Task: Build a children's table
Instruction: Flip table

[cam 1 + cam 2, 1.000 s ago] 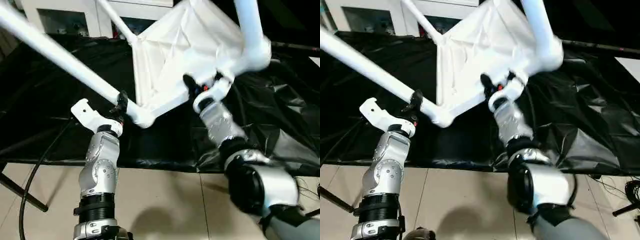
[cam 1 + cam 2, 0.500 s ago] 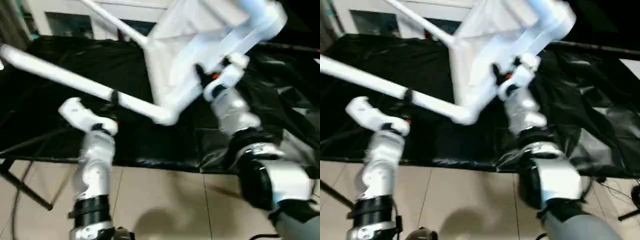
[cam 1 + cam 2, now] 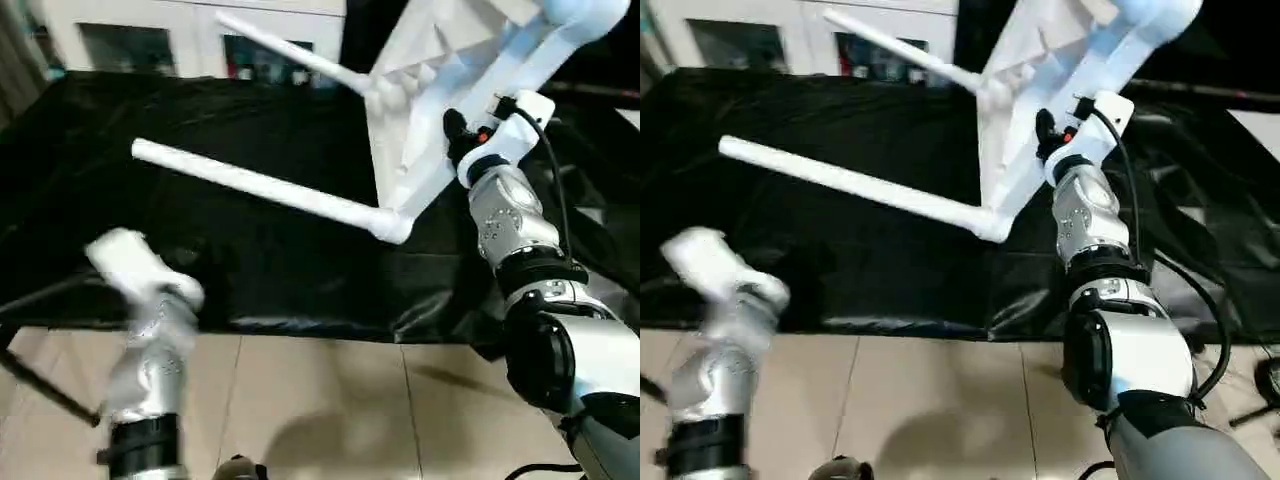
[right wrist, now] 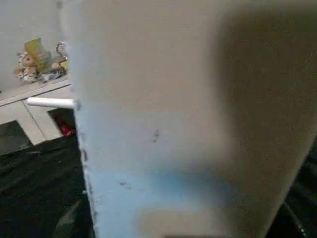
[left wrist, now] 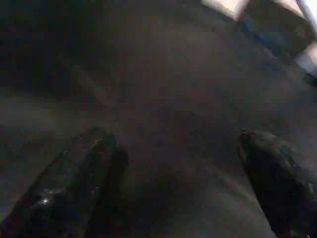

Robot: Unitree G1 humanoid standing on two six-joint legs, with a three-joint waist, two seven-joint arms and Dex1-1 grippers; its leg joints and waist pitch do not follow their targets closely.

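It looked like an indoor test room. A black sheet (image 3: 250, 270) covered the work surface above a tiled floor (image 3: 320, 400), with a white cabinet (image 3: 150, 40) at upper left.

At the lower left of the head view our left arm hangs low with the left gripper (image 5: 181, 173) spread wide and empty, while at the right our right arm reaches up, the right gripper (image 3: 462, 140) clamped half-closed.
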